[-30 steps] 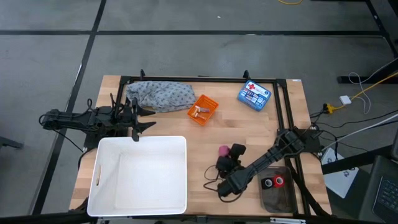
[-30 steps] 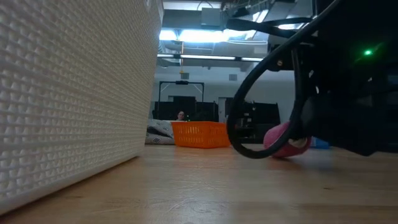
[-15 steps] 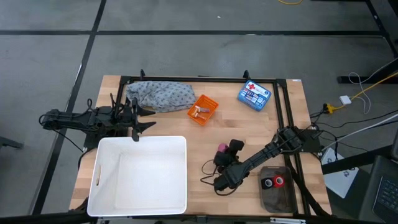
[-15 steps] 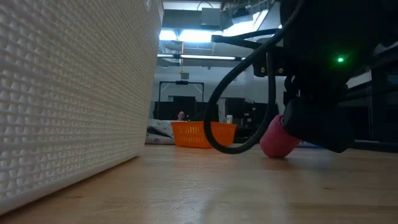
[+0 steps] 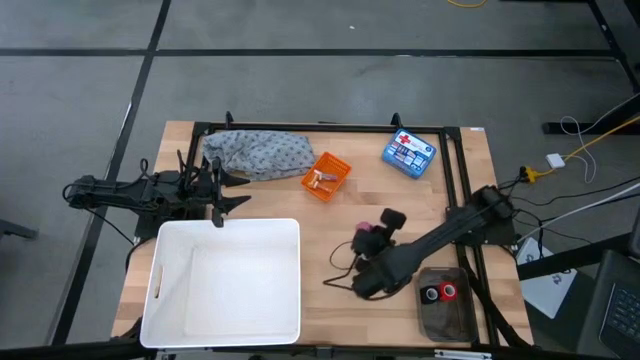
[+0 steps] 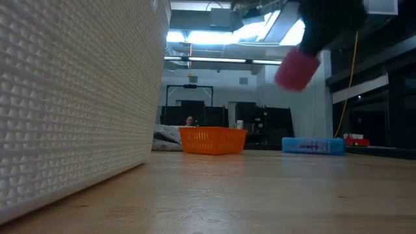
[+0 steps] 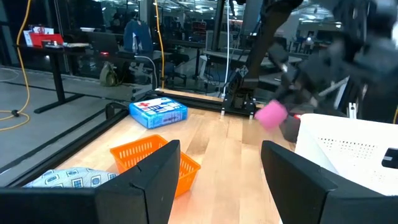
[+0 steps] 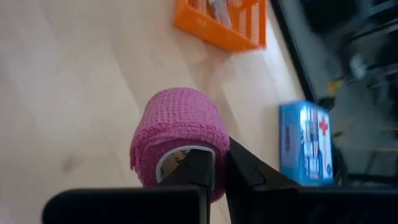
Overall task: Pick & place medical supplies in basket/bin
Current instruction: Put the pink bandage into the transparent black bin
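A pink roll point(image 8: 179, 127) hangs above the near right part of the table, with my right gripper point(image 8: 222, 160) shut on it. In the low view the pink roll point(image 6: 298, 68) is well above the wood. From above, the pink roll point(image 5: 365, 229) shows just ahead of my right gripper point(image 5: 368, 240). The orange basket point(image 5: 326, 176) stands at the far middle with small pieces inside. A grey patterned cloth point(image 5: 258, 152) lies to its left. A black roll and a red roll point(image 5: 440, 292) rest on a dark pouch point(image 5: 447, 315). My left gripper point(image 7: 221, 186) waits open at the table's left edge, level. My right gripper grips the pink roll at its open end point(image 8: 177, 163), by the roll's wall. One finger point(image 8: 200, 167) lies over the white core's opening and the other point(image 8: 252, 171) is outside the roll. The fingers slant down from the near right. The roll is lifted clear of the table.
A big white tub point(image 5: 225, 280) fills the near left. A blue first-aid box point(image 5: 408, 153) lies at the far right, beside a black frame rail point(image 5: 452, 170). A black cable point(image 5: 335, 282) loops under my right arm. Bare wood stretches between the basket and the roll.
My right gripper has risen from the tabletop and shifted slightly toward the far right. The pink roll, which stood on the wood a second ago, has gone up with it and now hangs clear.
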Action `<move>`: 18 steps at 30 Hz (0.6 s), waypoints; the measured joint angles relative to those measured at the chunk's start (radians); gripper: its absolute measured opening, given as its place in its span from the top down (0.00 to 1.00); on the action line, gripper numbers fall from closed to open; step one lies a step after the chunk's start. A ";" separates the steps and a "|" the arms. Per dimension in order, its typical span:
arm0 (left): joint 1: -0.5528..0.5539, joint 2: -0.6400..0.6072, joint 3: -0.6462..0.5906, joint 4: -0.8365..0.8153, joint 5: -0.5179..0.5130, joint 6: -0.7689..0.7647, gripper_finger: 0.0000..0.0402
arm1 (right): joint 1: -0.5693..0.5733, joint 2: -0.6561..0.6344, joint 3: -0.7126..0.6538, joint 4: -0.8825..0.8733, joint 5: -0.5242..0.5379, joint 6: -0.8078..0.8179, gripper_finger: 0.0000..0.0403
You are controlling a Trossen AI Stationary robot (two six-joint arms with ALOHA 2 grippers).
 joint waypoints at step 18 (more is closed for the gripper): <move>0.000 0.000 0.000 0.000 -0.002 0.001 0.45 | 0.136 -0.316 0.154 -0.102 -0.741 0.204 0.95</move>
